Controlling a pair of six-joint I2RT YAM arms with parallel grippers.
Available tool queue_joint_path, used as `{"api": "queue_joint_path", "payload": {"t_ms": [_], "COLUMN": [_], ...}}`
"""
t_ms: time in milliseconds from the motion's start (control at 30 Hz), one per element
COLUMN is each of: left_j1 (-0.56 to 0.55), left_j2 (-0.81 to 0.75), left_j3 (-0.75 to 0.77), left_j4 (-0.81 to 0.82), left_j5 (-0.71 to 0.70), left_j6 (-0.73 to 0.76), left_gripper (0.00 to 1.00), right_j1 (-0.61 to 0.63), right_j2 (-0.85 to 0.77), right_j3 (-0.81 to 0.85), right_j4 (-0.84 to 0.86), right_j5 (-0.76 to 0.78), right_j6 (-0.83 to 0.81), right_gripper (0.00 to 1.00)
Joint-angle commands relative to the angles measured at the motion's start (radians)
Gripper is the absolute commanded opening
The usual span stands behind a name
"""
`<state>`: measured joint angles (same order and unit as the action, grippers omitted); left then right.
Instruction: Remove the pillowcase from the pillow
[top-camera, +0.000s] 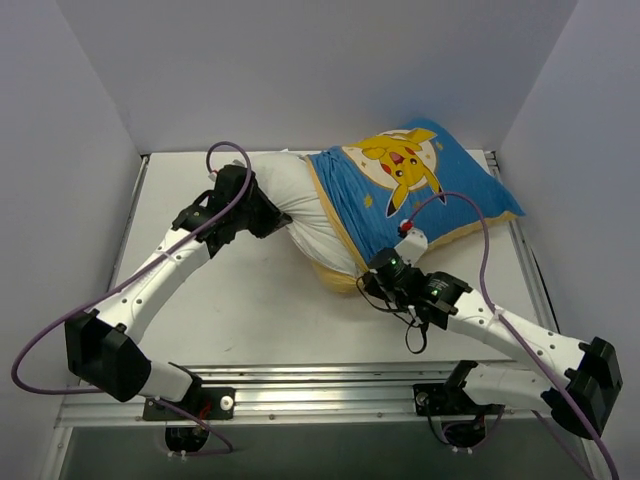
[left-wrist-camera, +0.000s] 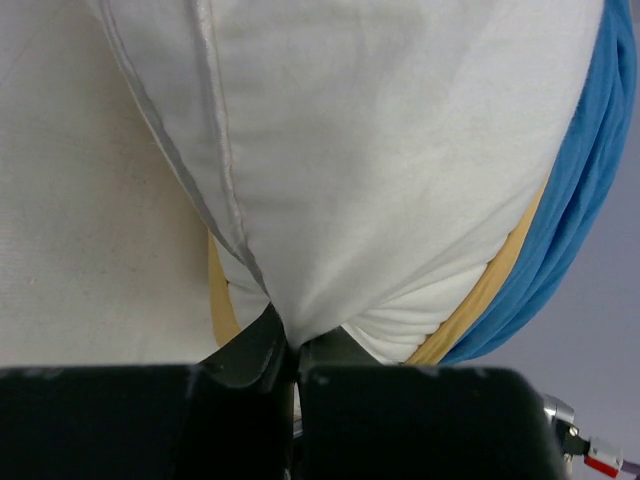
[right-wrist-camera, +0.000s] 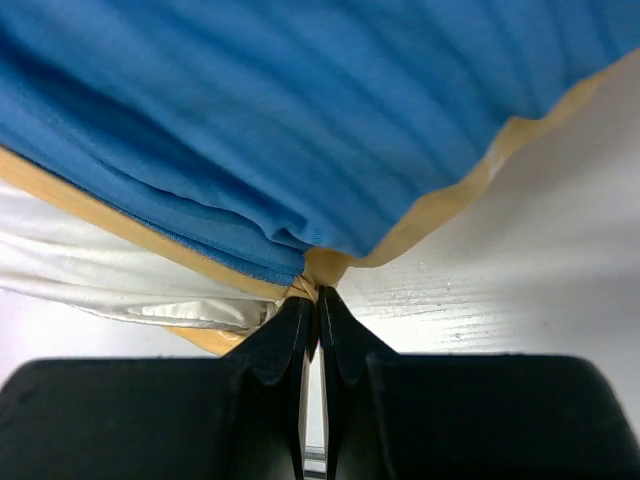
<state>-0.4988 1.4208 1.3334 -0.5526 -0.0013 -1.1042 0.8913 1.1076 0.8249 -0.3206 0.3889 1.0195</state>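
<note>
The white table (top-camera: 250, 300) held everything. Toward its far right side lay the big white pillow (top-camera: 295, 205), and its left end was bare and stuck out. The blue pillowcase (top-camera: 420, 190) with the yellow cartoon covered the right part of the pillow. Its open edge was bunched up around the pillow's middle.

The left gripper (top-camera: 268, 218) was squeezed tight on the bare white end of the pillow. The right gripper (top-camera: 378, 268) was squeezed tight on the yellow trim (right-wrist-camera: 440, 205) at the open edge of the pillowcase.

What could go wrong? Each gripper had only a small bit of cloth. If the arms pulled apart hard, the thin trim might slip out of the right gripper. The pillow end might slide out of the left one. The fat pillow could also get stuck in the bunched opening. Then the whole thing would just drag across the table.
</note>
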Motion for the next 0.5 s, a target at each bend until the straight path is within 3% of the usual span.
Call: {"api": "queue_joint_path", "payload": {"t_ms": [0,100,233,300,367,467], "left_j1": [0.144,0.149,0.192,0.197,0.149,0.073], "left_j2": [-0.109,-0.132,-0.155,-0.172,-0.158,-0.114], "left_j3": [0.142,0.087,0.063,0.047,0.073,0.066], "left_j4": [0.206,0.201,0.149,0.218,0.227,0.302], "left_j5": [-0.197,-0.135,-0.092,-0.098,-0.091,-0.031], "left_j6": [-0.028,-0.026,-0.042,-0.028,-0.005,0.009], "left_gripper": [0.02,0.02,0.02,0.02,0.02,0.02], "right_j1": [-0.104,-0.150,-0.164,-0.158,-0.143,-0.137], "right_j2": [-0.060,-0.121,-0.057,-0.037,-0.034,-0.017], "right_j3": [-0.087,-0.099,-0.084,-0.082,-0.070,0.005], "right_j4": [-0.408,-0.356,-0.325,-0.191,-0.083,-0.037], "right_j5": [0.050,-0.007,-0.034,-0.126,-0.220,-0.216], "right_j6": [-0.002,-0.010,-0.041,-0.140,-0.197,-0.234], "right_gripper": [0.00,0.00,0.00,0.00,0.00,0.00]}}
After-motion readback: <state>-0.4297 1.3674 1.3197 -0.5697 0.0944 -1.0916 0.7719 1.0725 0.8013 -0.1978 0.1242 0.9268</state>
